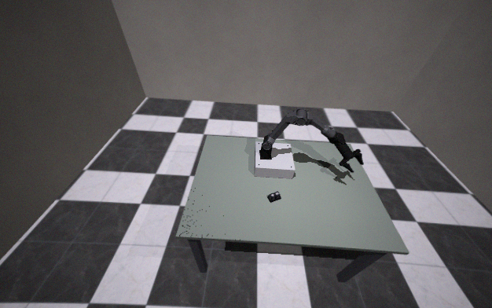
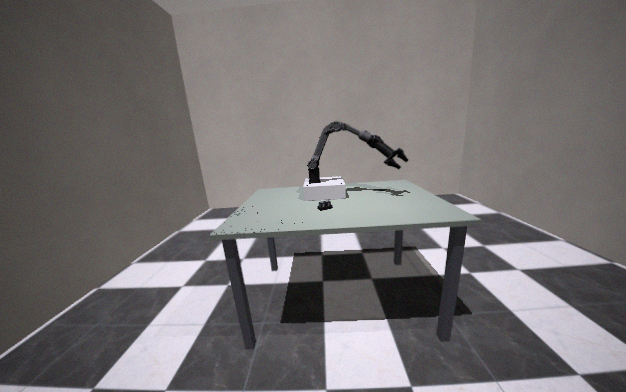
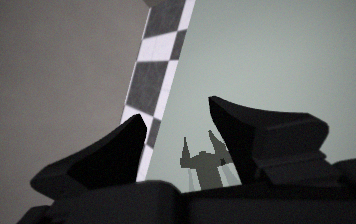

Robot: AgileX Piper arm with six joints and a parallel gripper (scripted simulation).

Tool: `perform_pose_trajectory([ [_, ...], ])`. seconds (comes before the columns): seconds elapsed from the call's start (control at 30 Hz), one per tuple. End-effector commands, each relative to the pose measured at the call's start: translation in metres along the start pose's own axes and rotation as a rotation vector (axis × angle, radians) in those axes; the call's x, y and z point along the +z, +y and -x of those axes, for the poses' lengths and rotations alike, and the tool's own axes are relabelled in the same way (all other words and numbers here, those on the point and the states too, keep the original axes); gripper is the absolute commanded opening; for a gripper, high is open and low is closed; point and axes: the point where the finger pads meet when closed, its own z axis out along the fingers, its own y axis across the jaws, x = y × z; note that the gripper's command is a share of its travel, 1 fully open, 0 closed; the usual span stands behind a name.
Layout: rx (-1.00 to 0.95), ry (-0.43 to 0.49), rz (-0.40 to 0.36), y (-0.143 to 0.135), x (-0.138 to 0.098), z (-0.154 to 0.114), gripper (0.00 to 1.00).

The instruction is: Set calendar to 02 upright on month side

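Note:
The calendar (image 1: 274,196) (image 2: 325,205) is a small dark tray holding two cubes side by side, standing on the green table (image 1: 314,220) (image 2: 400,210) in front of the arm's base. The digits are too small to read. My gripper (image 1: 354,162) (image 2: 401,162) (image 3: 175,113) is open and empty. It hangs high above the table's far right part, well away from the calendar. The wrist view shows only my fingers, my shadow on the table, and the table's edge; the calendar is not in it.
The arm stands on a white block (image 1: 273,166) (image 2: 324,192) at the table's back middle. A checkered floor surrounds the table, and the table's right edge lies close below the gripper.

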Motion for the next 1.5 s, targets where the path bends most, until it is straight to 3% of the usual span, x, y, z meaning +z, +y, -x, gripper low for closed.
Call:
perform_pose_trajectory([
  [0.0,0.001,-0.001,0.002,0.001,-0.001,0.001,1.00],
  [0.57,0.001,-0.002,0.001,0.000,-0.001,0.001,1.00],
  [0.67,0.023,-0.009,-0.031,-0.013,0.000,0.010,1.00],
  [0.77,0.099,-0.031,-0.138,-0.061,0.000,0.038,1.00],
  [0.87,0.237,-0.052,-0.319,-0.142,-0.010,0.072,1.00],
  [0.9,0.243,-0.052,-0.327,-0.148,-0.011,0.074,1.00],
  [0.97,0.364,-0.053,-0.470,-0.214,-0.030,0.091,1.00],
  [1.0,0.375,-0.053,-0.482,-0.220,-0.032,0.092,1.00],
  [1.03,0.451,-0.046,-0.561,-0.257,-0.047,0.097,1.00],
  [1.1,0.451,-0.046,-0.561,-0.257,-0.047,0.097,1.00],
  [1.13,0.532,-0.034,-0.639,-0.292,-0.064,0.099,1.00],
  [1.2,0.617,-0.017,-0.711,-0.325,-0.084,0.097,1.00],
  [1.23,0.705,0.004,-0.777,-0.354,-0.104,0.091,1.00],
  [1.37,0.949,0.079,-0.909,-0.412,-0.159,0.067,1.00],
  [1.4,0.968,0.085,-0.916,-0.415,-0.163,0.065,1.00],
  [1.47,1.123,0.139,-0.959,-0.435,-0.194,0.046,1.00],
])
